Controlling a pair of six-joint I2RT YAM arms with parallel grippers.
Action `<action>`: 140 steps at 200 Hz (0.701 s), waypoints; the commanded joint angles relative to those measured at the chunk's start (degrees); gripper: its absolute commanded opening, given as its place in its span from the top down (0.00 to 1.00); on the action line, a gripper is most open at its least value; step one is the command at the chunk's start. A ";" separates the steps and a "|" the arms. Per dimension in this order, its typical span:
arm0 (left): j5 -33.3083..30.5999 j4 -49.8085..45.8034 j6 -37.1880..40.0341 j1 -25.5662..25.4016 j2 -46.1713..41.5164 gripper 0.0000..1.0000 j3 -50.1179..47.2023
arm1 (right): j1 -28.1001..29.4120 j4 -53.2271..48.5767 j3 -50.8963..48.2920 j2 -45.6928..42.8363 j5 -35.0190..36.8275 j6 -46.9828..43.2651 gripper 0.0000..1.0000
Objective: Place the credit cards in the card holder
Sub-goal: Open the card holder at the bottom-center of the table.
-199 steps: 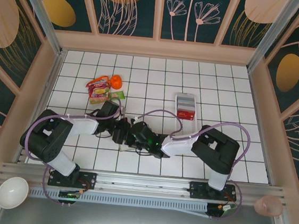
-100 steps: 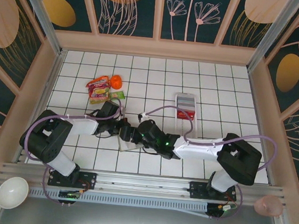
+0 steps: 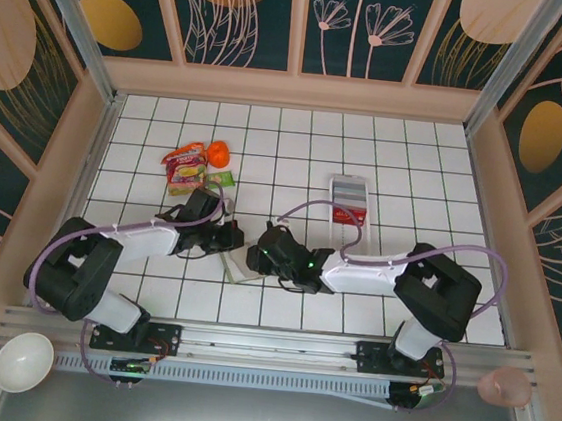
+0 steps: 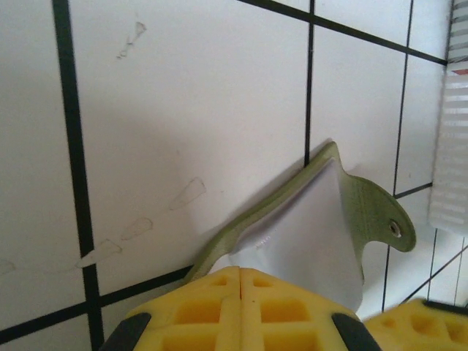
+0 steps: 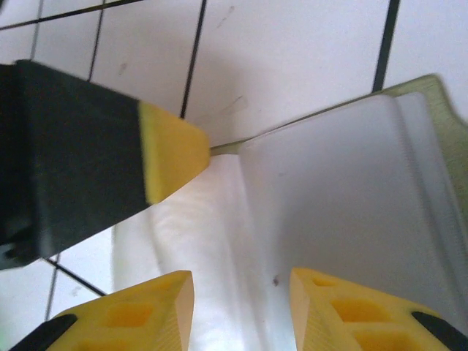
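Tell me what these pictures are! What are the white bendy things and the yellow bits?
Those are two robot arms, the left arm and the right arm, bolted to a tiled table. One picture looks down from above; the other two come from cameras on the wrists. The yellow bits are gripper fingers. The left gripper is shut on the edge of an open green wallet. The right gripper hovers open over its pale inside. Farther back sit snack packets and a white tray with red cards.
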 commanded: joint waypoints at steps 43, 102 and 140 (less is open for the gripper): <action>-3.72 -7.10 1.52 -1.16 -7.24 1.00 -1.29 | 2.65 0.99 3.88 2.89 -2.55 -4.23 0.99; -3.74 -8.84 -1.16 -1.76 -9.98 1.00 -2.60 | 4.10 4.02 5.12 8.02 -7.31 -3.15 1.00; -6.20 -6.39 -5.53 -3.28 -17.10 1.00 -5.76 | 4.37 6.29 5.58 10.21 -8.96 -2.25 1.00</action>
